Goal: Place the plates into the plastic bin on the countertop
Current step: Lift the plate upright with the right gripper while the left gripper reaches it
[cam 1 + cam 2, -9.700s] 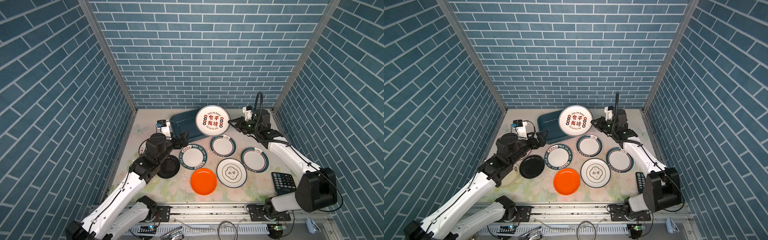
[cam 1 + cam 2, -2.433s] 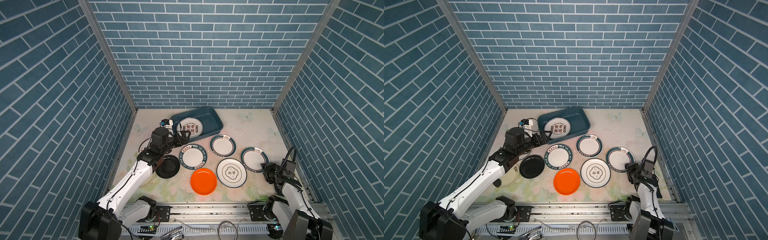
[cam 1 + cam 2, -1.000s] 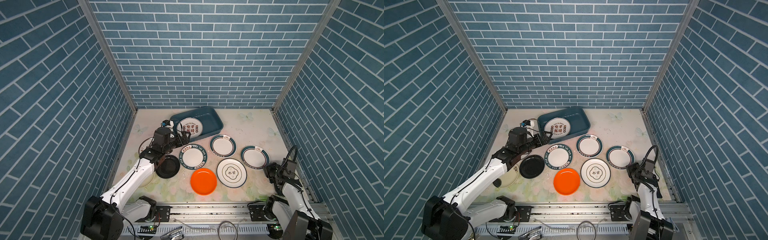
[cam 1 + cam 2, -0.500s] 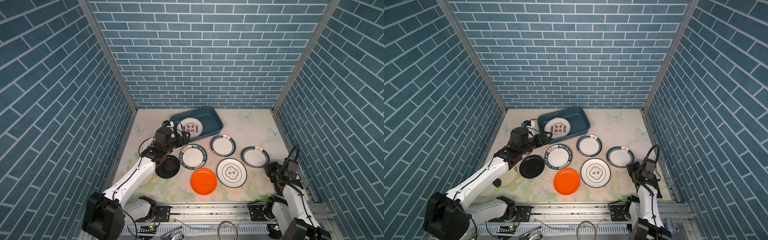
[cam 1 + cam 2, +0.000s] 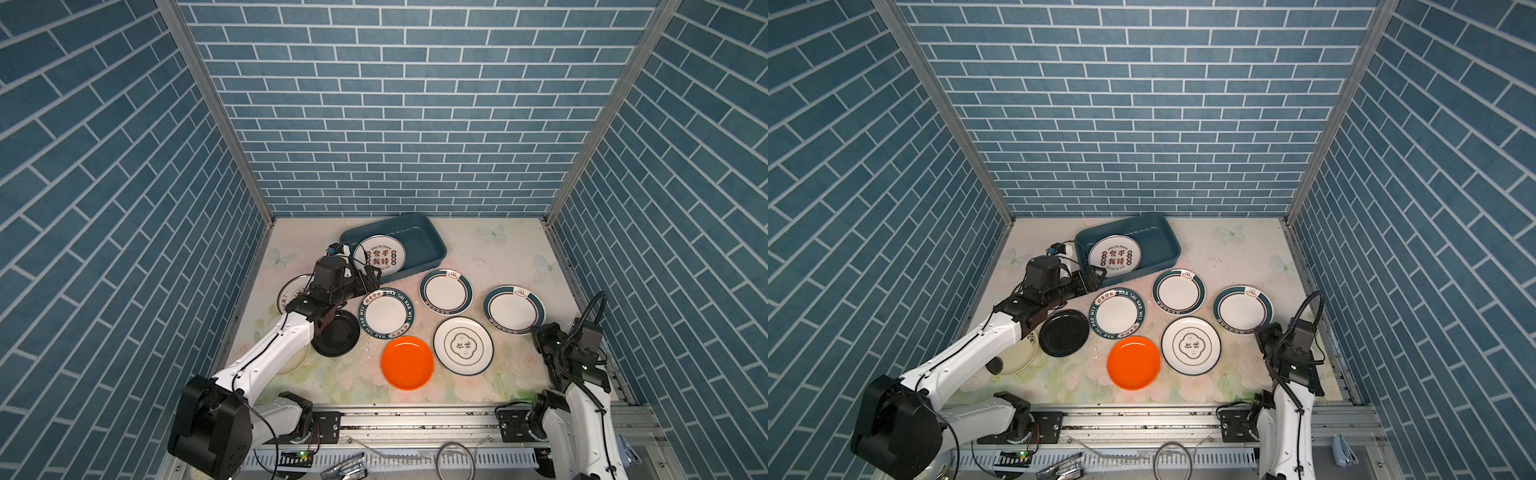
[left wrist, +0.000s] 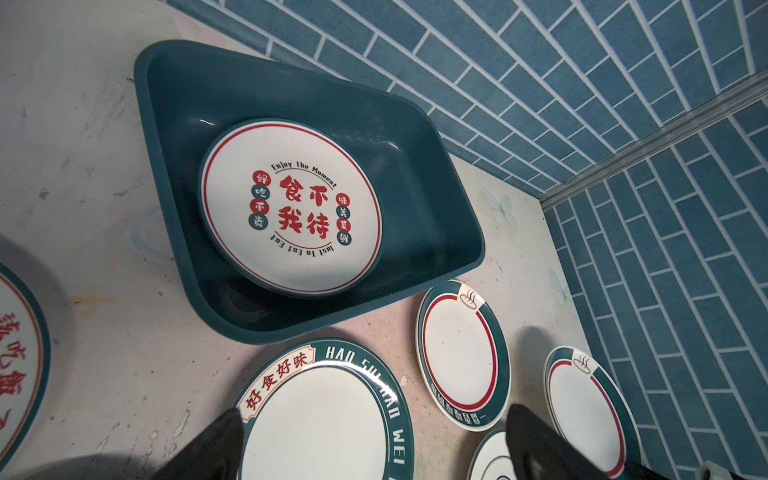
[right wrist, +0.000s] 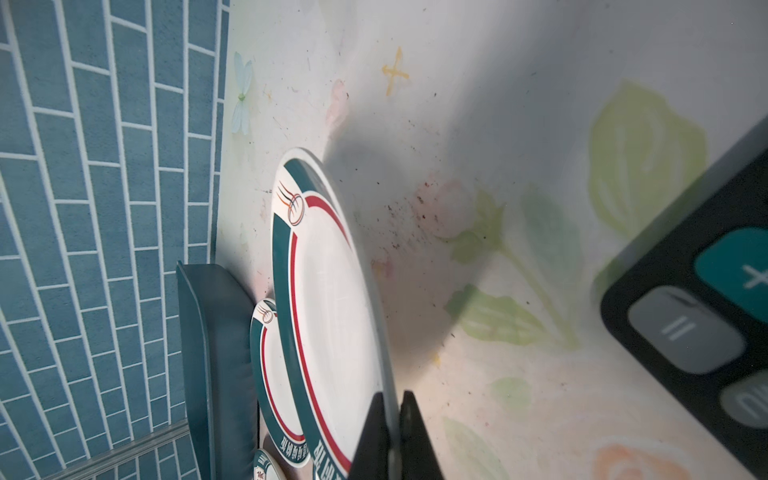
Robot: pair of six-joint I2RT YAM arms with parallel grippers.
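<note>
Now the fingers (image 7: 374,436) of the right gripper (image 7: 393,397) pinch the rim of a teal-rimmed plate (image 7: 332,311) lying well apart from the plastic bin (image 5: 428,245). Fingers (image 6: 208,449) of the left gripper (image 6: 374,415) gape wide and empty over the lettered plate (image 5: 387,312) just beside the bin, which holds one character plate (image 5: 384,259).

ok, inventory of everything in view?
plastic bin: 1, dark teal, back of countertop
red-character plate: 1, white, in the bin
teal-rimmed plates: 2, white centres, before bin
rightmost plate: 1, teal-rimmed white, right side
orange plate: 1, orange, front centre
emblem plate: 1, white, beside orange plate
black plate: 1, black, beside left arm
cream plate: 1, cream, under left arm
red-lettered plate: 1, white, left edge, partly hidden
calculator: 1, black, near right hand
left hand: 1, black, open, near bin
right hand: 1, black, shut on rightmost plate
</note>
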